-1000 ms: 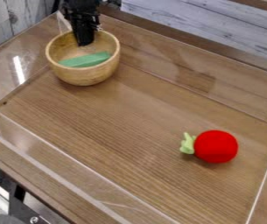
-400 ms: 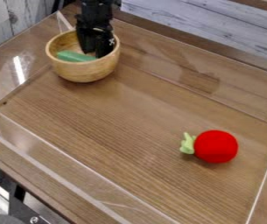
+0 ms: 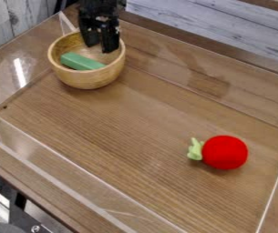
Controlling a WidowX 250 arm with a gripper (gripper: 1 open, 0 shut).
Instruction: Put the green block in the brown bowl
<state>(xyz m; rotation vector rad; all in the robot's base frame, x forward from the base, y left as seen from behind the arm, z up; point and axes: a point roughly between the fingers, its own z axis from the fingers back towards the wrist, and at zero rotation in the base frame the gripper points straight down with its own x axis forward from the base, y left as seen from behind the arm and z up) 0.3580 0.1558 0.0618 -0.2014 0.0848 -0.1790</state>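
My pincer (image 3: 101, 40) hangs with jaws apart over the bowl's (image 3: 70, 79) far rim, holding nothing; the block (image 3: 80, 63) lies inside, so the job looks done.

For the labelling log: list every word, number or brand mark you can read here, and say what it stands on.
None can be read.
Green block: no writing.
Brown bowl: no label.
Gripper: black, no mark legible.
Red round toy: no writing.
Wooden table: grain only.
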